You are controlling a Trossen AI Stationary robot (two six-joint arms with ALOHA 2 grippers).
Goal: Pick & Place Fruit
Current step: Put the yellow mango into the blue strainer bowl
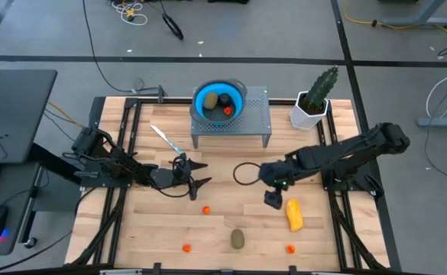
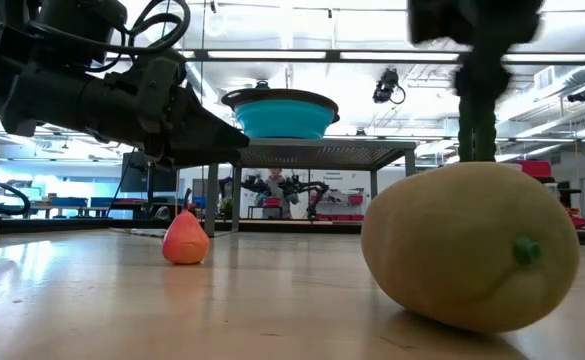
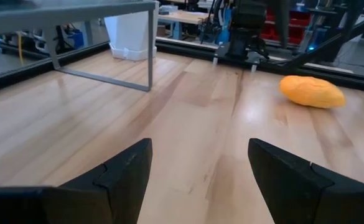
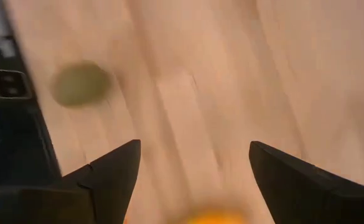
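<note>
The yellow-orange oblong fruit (image 1: 293, 215) lies on the table's near right, and also shows in the left wrist view (image 3: 312, 91). An olive-brown oval (image 1: 238, 239) rests near the front edge; it fills the low view (image 2: 472, 245). Three tiny orange balls (image 1: 206, 210) (image 1: 186, 247) (image 1: 290, 248) are scattered on the wood. A blue bowl (image 1: 208, 99) holds a purple ball, another olive piece and a red ball. My right gripper (image 1: 275, 200) (image 4: 194, 168) points down, open, just left of the oblong fruit. My left gripper (image 1: 198, 174) (image 3: 200, 168) is open and level at mid-table.
The bowl sits on a perforated metal stand (image 1: 257, 118) at the far middle. A cactus in a white pot (image 1: 313, 103) stands at the far right. A white-and-blue stick tool (image 1: 166, 140) lies left of the stand. A black cable loop (image 1: 244, 174) lies between the grippers.
</note>
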